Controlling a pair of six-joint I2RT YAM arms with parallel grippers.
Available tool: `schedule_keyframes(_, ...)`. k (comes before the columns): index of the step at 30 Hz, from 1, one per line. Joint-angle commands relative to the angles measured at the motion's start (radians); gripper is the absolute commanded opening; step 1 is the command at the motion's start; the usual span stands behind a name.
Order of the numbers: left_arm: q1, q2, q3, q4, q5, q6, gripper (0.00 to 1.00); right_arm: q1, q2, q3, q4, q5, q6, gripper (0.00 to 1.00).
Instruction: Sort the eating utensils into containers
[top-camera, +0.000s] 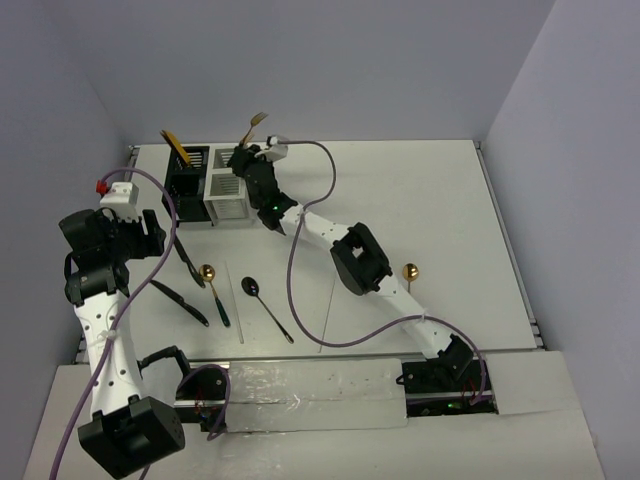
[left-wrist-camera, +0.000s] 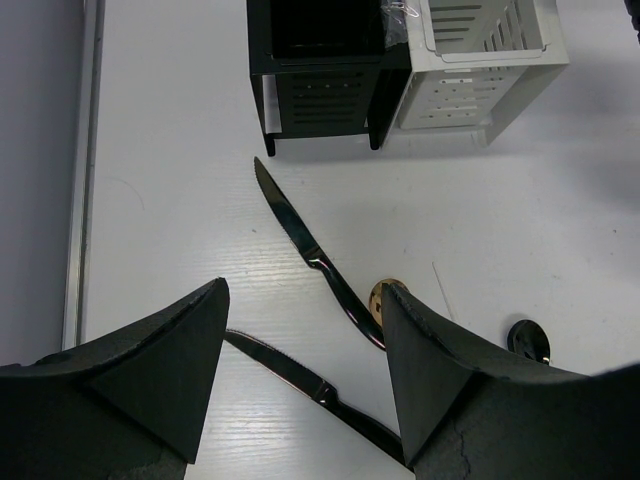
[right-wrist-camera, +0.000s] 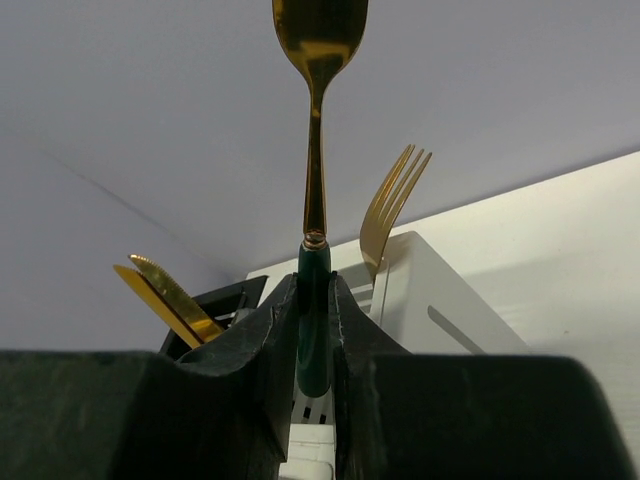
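My R fingers (right-wrist-camera: 275, 340) clamped on gold-bowled, green-handled spoon (right-wrist-camera: 318, 120), upright, just beside white slatted caddy (right-wrist-camera: 440, 290) holding gold fork (right-wrist-camera: 390, 210). Adj. black slatted caddy (right-wrist-camera: 225, 297): gold knives (right-wrist-camera: 165, 295). My L fingers (left-wrist-camera: 180, 350) apart over white surface (left-wrist-camera: 160, 150); glossy black knives (left-wrist-camera: 300, 240) lie beneath.

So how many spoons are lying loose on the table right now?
3: one gold spoon left of centre, a black spoon just right of it, a second gold spoon farther right. The held spoon isn't counted. Others may be hidden.

White table (top-camera: 400, 200) between pale lilac walls (top-camera: 350, 70), crinkled silver sheet (top-camera: 320, 395) along its near edge
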Motion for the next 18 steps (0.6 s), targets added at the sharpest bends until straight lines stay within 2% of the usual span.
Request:
schedule_keyframes(1, 0.01, -0.014, 0.02, 0.036, 0.02, 0.008, 0.72, 0.015, -0.027, 0.005, 0.015, 0.04, 0.007, 0.21)
schedule_keyframes(9, 0.01, -0.019, 0.028, 0.028, 0.027, 0.01, 0.71, 0.015, -0.047, -0.023, 0.004, 0.053, 0.011, 0.31)
schedule_keyframes(18, 0.01, -0.02, 0.031, 0.027, 0.023, 0.008, 0.71, 0.017, -0.053, -0.026, 0.002, 0.049, -0.013, 0.35)
